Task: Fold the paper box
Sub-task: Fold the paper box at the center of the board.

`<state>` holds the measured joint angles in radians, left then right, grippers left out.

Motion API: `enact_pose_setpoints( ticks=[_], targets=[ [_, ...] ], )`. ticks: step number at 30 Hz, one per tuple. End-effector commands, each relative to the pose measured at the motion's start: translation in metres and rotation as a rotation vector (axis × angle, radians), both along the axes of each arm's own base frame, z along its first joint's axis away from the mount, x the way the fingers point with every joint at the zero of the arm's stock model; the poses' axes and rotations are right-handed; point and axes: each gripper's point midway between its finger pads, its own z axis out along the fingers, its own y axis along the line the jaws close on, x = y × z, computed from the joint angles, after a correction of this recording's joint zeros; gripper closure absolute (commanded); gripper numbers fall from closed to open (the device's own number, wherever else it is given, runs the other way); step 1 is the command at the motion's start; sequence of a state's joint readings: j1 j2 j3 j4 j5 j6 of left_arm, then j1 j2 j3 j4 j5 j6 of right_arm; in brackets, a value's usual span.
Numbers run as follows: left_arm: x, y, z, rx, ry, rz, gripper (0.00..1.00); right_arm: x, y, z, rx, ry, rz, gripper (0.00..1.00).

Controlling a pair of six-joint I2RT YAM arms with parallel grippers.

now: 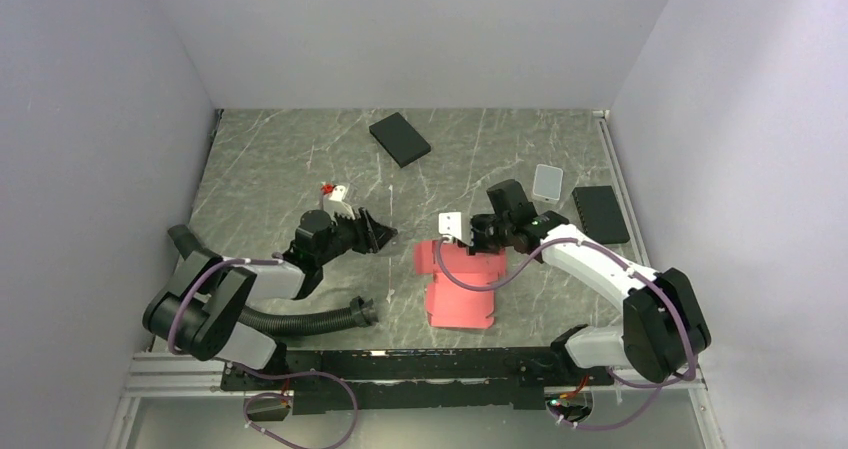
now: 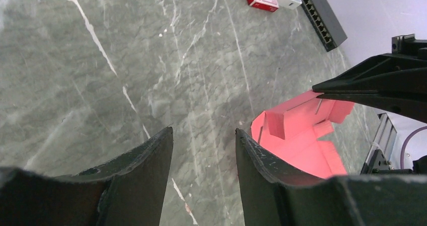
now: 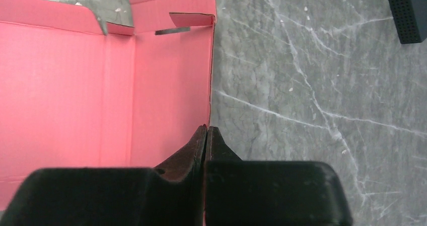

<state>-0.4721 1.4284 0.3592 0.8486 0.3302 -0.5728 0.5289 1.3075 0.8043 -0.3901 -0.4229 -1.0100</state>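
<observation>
Though apart, left end effector [image 2: 204, 131], right end effector [image 3: 207, 129], one paper box [image 1: 462, 291].

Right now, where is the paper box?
In the top view the paper box sits front-centre on the table, right of the left claw, its far edge pinched in the right claw.

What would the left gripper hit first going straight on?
Most likely the bare table ahead of the left gripper; the paper box lies just beside that line, though depth is hard to judge.
</observation>
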Motion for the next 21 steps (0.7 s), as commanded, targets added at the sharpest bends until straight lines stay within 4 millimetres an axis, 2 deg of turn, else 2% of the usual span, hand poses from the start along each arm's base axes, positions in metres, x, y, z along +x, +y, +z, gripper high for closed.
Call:
enact_pose_setpoints(
  ticks=[1, 4, 8, 16, 21],
  targets=[
    [0.011, -0.003, 0.008, -0.012, -0.04, -0.005, 0.46, -0.002, 0.005, 0.003, 0.013, -0.075, 0.081, 1.0],
    [0.012, -0.004, 0.001, 0.005, -0.028, -0.019, 0.47, -0.008, 0.006, 0.003, 0.016, -0.074, 0.118, 1.0],
    [0.008, -0.015, -0.008, -0.002, -0.004, -0.089, 0.48, -0.008, 0.008, 0.01, 0.041, -0.07, 0.108, 1.0],
    [0.013, -0.03, -0.016, -0.016, 0.003, -0.162, 0.48, 0.024, 0.009, 0.038, 0.071, -0.192, -0.004, 1.0],
    [0.027, -0.034, -0.019, 0.009, 0.001, -0.166, 0.48, 0.036, 0.009, 0.04, 0.066, -0.266, -0.02, 1.0]
  ],
)
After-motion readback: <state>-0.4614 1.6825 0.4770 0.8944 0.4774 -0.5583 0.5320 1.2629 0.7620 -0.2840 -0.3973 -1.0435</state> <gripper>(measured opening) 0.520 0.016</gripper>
